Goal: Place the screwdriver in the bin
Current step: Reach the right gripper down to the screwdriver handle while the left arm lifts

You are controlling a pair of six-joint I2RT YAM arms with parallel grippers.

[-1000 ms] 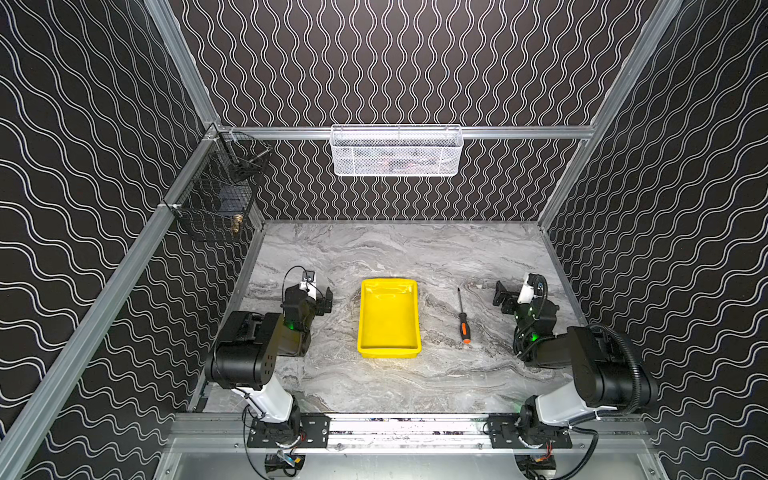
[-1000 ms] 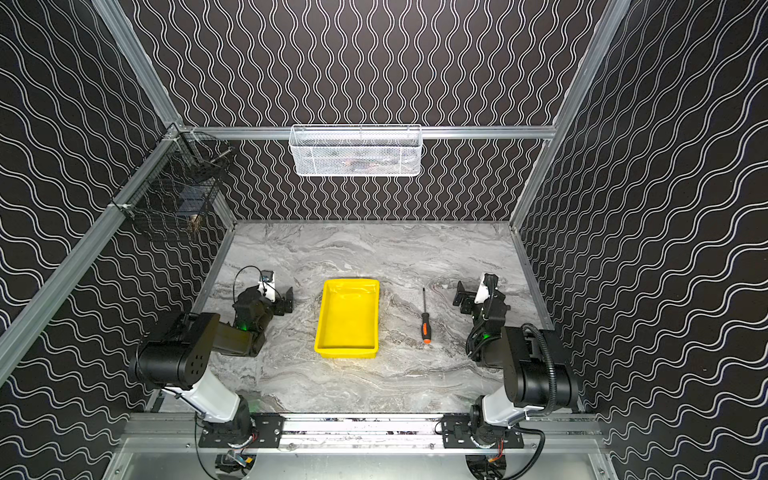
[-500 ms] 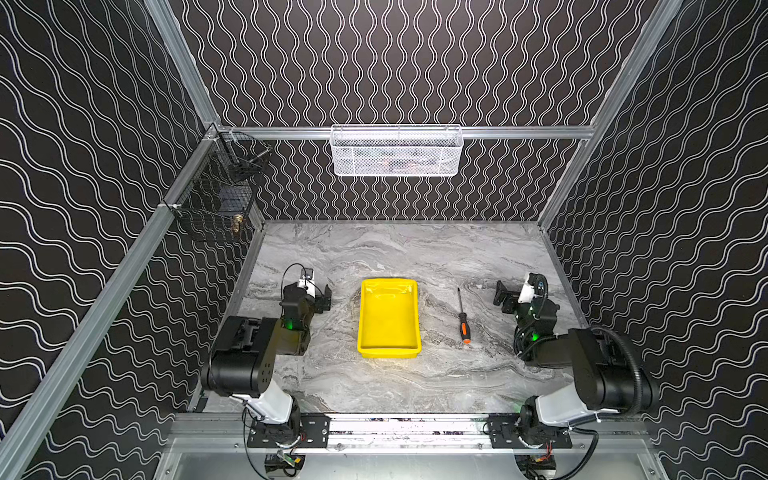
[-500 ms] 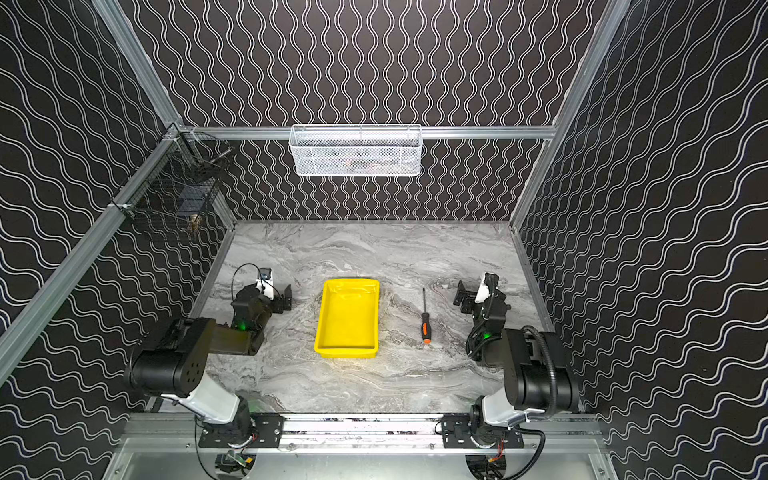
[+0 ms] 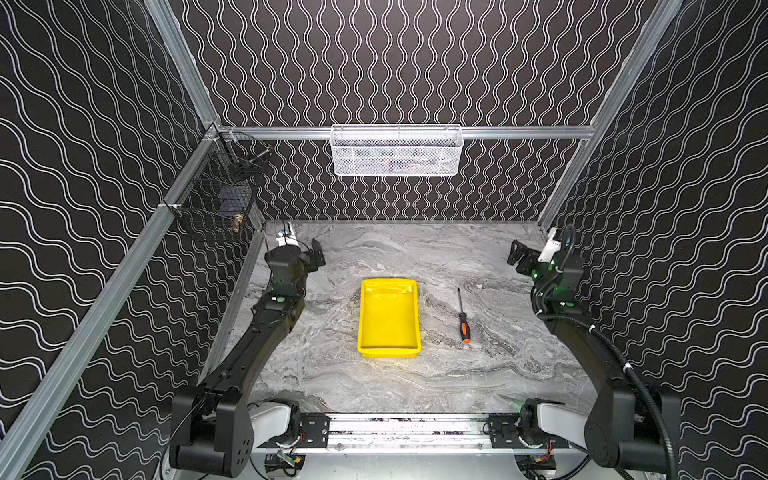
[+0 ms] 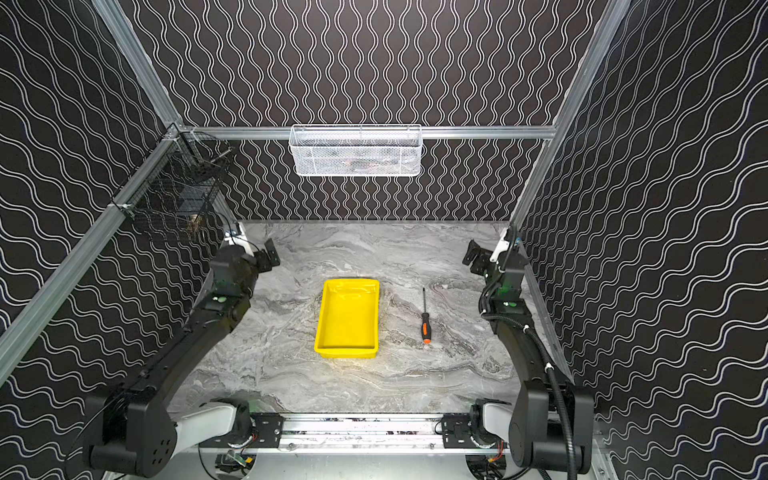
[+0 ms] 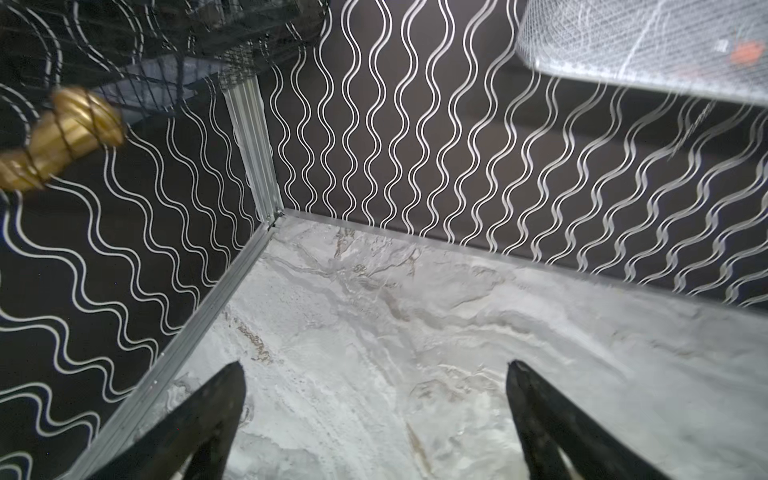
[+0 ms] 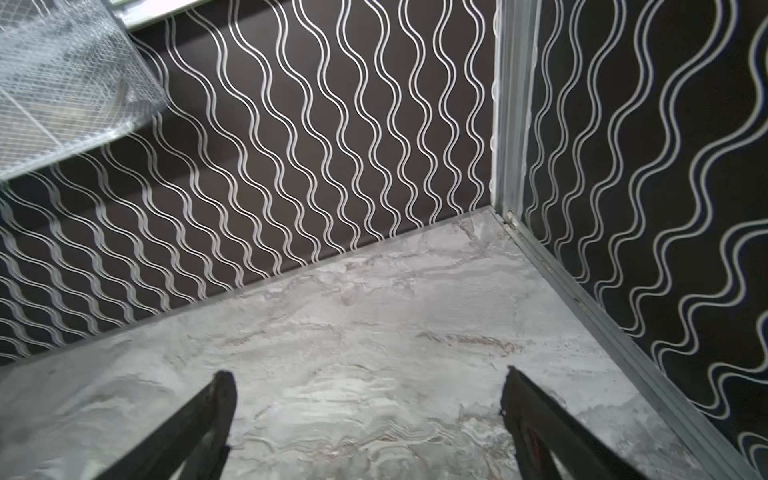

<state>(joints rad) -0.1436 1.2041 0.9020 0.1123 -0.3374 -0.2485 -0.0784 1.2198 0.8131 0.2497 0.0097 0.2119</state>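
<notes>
The screwdriver (image 5: pixel 462 318) (image 6: pixel 424 320) lies flat on the marble table, just right of the bin, with its orange end cap toward the front and its thin shaft pointing to the back. The yellow bin (image 5: pixel 389 352) (image 6: pixel 346 352) sits mid-table with nothing inside. My left gripper (image 5: pixel 316 253) (image 6: pixel 270 253) (image 7: pixel 374 365) hangs open near the back left wall, holding nothing. My right gripper (image 5: pixel 515 255) (image 6: pixel 471 253) (image 8: pixel 365 374) is open and holds nothing near the right wall, behind and to the right of the screwdriver. Neither wrist view shows the screwdriver or the bin.
A white mesh basket (image 5: pixel 397 151) hangs on the back rail. A black wire basket (image 5: pixel 224 195) hangs on the left wall, with a brass fitting (image 7: pixel 62 137) in it close above my left gripper. Patterned walls close in the table on three sides.
Both arms have unfolded and lifted, carrying their grippers up and toward the back of the table. The screwdriver and the bin have not moved.
</notes>
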